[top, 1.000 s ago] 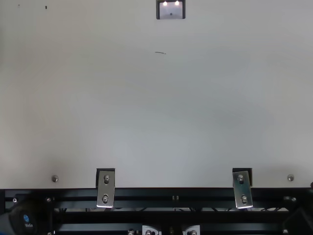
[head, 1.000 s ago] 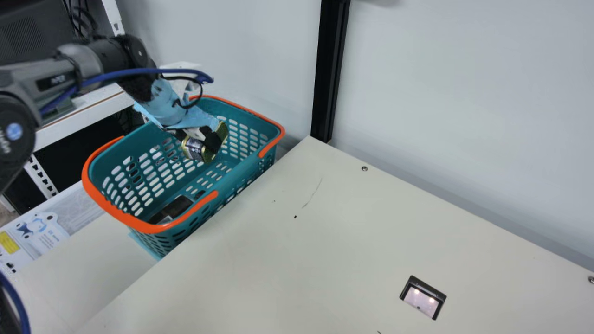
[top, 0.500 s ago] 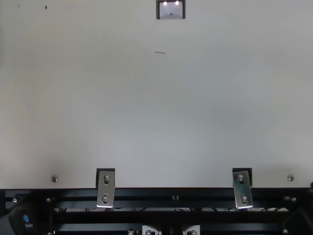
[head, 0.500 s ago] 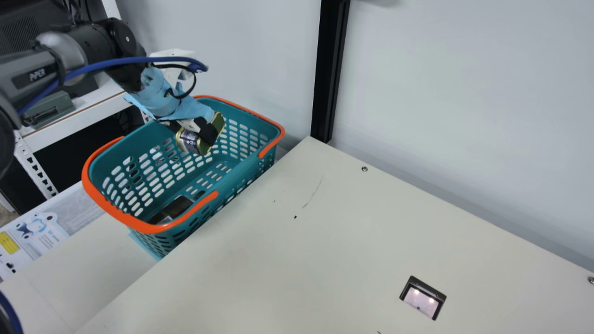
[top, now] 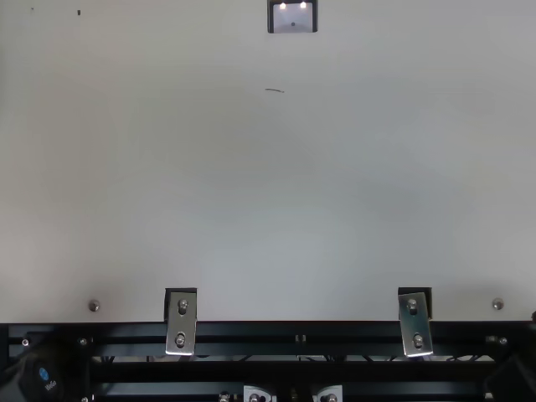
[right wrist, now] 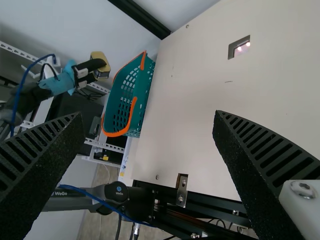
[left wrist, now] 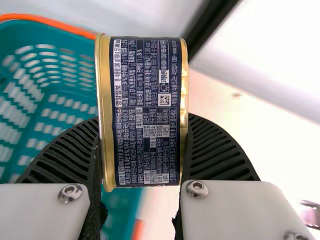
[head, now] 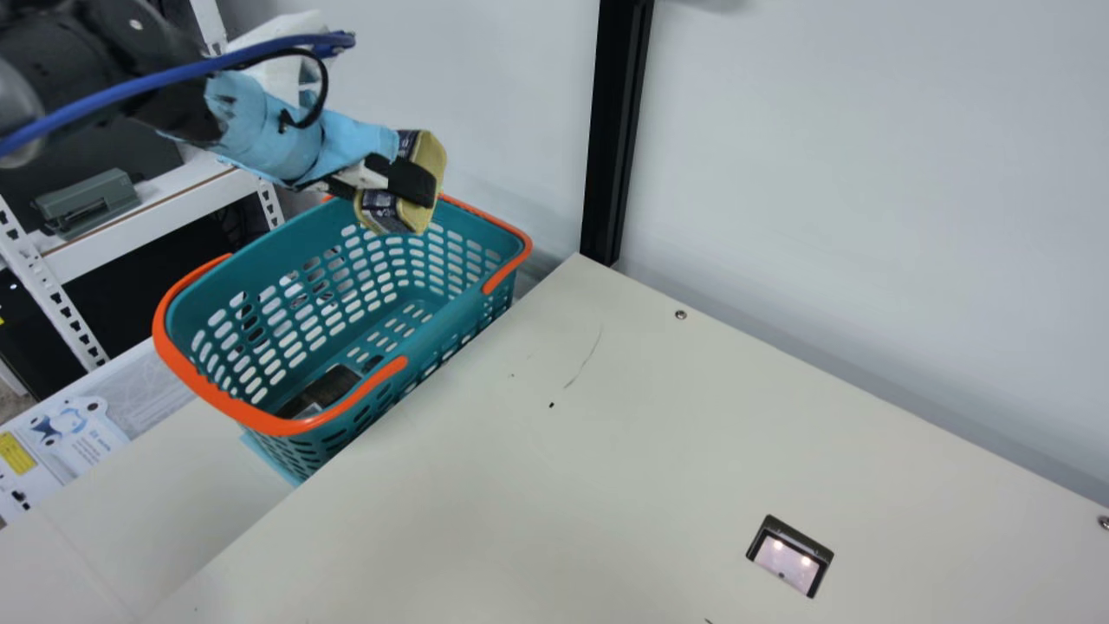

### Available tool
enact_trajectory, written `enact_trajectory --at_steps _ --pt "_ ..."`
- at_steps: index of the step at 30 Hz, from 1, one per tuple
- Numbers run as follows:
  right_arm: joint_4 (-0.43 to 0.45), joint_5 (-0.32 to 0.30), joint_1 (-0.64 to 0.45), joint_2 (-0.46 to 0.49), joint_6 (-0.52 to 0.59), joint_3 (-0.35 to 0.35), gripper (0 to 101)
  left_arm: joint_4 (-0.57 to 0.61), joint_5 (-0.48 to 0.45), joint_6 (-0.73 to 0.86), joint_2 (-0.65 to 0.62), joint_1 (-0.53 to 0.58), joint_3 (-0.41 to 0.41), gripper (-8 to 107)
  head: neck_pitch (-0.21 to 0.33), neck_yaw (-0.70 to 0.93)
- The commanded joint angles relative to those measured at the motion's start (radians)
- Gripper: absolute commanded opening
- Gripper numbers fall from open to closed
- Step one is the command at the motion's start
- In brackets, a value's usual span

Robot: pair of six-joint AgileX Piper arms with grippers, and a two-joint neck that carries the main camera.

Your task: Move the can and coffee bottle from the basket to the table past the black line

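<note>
In the main view my left gripper [head: 394,186] is shut on a gold-ended can [head: 429,165] with a dark blue label, held above the far part of the teal basket [head: 450,303]. The left wrist view shows the can [left wrist: 147,110] squeezed between both ribbed fingers of my left gripper [left wrist: 142,145]. A dark object [head: 329,386] lies at the basket's near end, partly behind the orange handle; I cannot tell whether it is the coffee bottle. In the right wrist view my right gripper [right wrist: 150,135] stands open, its fingers wide apart.
The cream table [head: 606,485] lies beside the basket, with a dark-framed square inset [head: 790,556] in its surface. A black post [head: 615,130] rises at its far corner along the wall. White shelving [head: 147,212] stands behind the basket.
My left gripper has risen with the can from inside the basket to above its far rim, shifting slightly right in the last half second. The basket and the dark object inside have not moved.
</note>
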State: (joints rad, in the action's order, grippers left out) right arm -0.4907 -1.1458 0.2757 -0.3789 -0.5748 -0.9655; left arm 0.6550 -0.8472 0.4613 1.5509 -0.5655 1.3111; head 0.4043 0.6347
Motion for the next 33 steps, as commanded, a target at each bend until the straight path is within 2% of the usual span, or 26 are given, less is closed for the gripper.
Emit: enact_trajectory --at_steps 1,17,25,33 --pt "0.0 0.0 0.0 0.0 0.0 0.0 101 0.115 -0.031 -0.002 -0.07 -0.007 -0.033 10 0.027 0.02" --pt "0.0 0.0 0.0 0.0 0.0 0.0 101 0.477 -0.373 -0.162 -0.32 -0.132 -0.204 10 0.027 0.02" --pt "0.0 0.0 0.0 0.0 0.0 0.0 101 0.627 -0.373 -0.325 -0.414 -0.056 -0.325 10 0.027 0.02" --pt "0.0 0.0 0.0 0.0 0.0 0.0 101 0.726 -0.373 -0.517 -0.502 0.001 -0.397 10 0.027 0.02"
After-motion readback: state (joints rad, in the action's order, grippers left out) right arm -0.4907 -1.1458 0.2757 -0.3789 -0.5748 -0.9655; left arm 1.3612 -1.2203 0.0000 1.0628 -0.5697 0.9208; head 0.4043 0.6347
